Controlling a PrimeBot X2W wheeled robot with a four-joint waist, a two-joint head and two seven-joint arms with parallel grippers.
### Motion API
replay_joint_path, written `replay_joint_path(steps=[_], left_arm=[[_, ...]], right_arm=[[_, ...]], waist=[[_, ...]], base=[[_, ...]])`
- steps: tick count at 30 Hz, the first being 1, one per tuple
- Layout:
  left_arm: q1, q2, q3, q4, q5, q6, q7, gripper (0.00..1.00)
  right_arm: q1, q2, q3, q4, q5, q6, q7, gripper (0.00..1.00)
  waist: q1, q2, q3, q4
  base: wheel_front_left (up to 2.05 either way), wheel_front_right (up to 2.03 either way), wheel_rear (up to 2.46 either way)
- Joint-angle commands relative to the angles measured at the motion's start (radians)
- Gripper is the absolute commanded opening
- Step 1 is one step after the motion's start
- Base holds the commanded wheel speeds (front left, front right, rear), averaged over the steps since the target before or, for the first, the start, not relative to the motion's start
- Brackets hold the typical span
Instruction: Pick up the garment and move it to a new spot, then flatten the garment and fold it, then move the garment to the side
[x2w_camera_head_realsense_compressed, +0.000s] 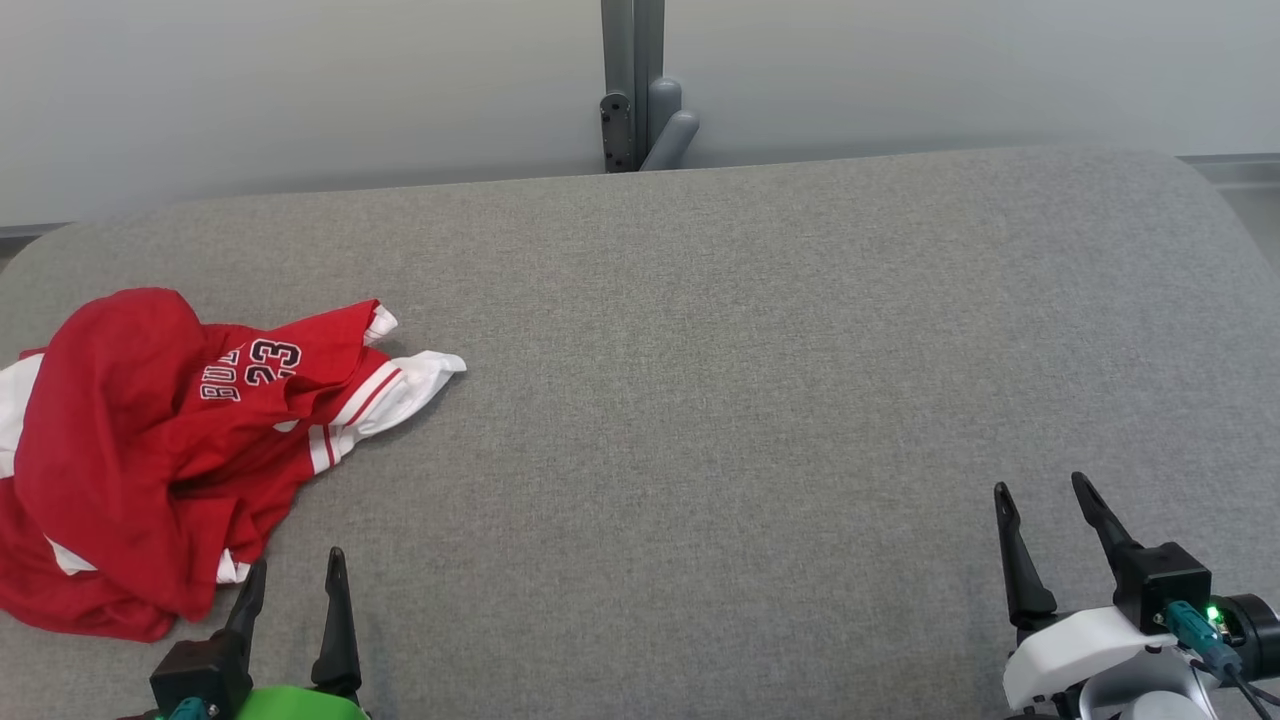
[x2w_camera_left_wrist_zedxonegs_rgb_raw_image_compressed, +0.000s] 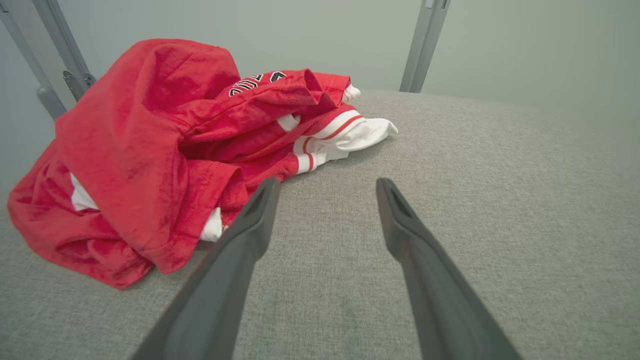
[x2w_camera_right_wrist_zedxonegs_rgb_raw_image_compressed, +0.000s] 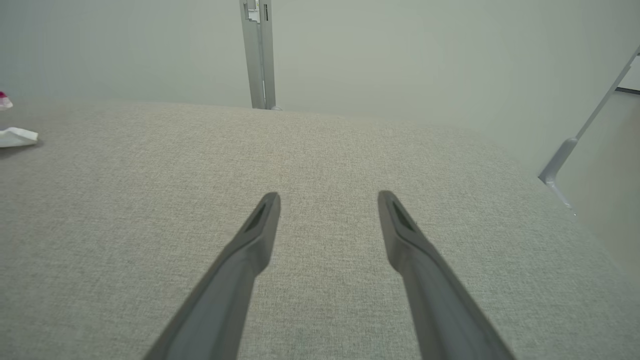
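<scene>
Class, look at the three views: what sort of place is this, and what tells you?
Probably a robot test bench, not a home: a broad grey fabric-covered table, a bare pale wall with a grey metal post behind it, and a crumpled red jersey on it.

The grey counter (x2w_camera_head_realsense_compressed: 760, 380) offers open passage from its middle across to its right edge; the right gripper (x2w_camera_head_realsense_compressed: 1040, 483), jaws apart, has free surface ahead and to both sides. On the left, the crumpled red garment (x2w_camera_head_realsense_compressed: 150, 450) heaps up just beside the left gripper (x2w_camera_head_realsense_compressed: 297, 558), blocking its outer side. Beyond the far edge a grey post (x2w_camera_head_realsense_compressed: 632, 85) and the wall (x2w_camera_head_realsense_compressed: 300, 90) bar the way
</scene>
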Motion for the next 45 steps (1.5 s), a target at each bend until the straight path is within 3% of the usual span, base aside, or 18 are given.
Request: replay_joint_path(steps=[1, 23, 37, 45], left_arm=[[-0.014, 0.0, 0.004, 0.001, -0.004, -0.004, -0.001, 1.0], [-0.015, 0.0, -0.01, 0.011, -0.015, -0.006, -0.001, 1.0], [0.023, 0.001, 0.024, 0.013, -0.009, 0.002, -0.001, 1.0], [0.027, 0.001, 0.05, 0.022, -0.013, 0.006, -0.001, 1.0]], right_arm=[[0.012, -0.005, 0.004, 0.0, 0.009, 0.0, -0.006, 1.0], [0.019, -0.014, -0.002, -0.014, 0.018, 0.0, -0.006, 1.0], [0.015, -0.004, 0.053, -0.005, 0.025, 0.0, -0.005, 1.0], [-0.009, 0.002, 0.107, 0.001, 0.031, 0.0, -0.005, 1.0]], waist=[[0.0, 0.0, 0.0, 0.0], [0.0, 0.0, -0.008, 0.017], [0.0, 0.0, -0.038, 0.252], [0.0, 0.0, -0.032, 0.287]], base=[[0.0, 0.0, 0.0], [0.0, 0.0, 0.0], [0.0, 0.0, 0.0], [0.0, 0.0, 0.0]])
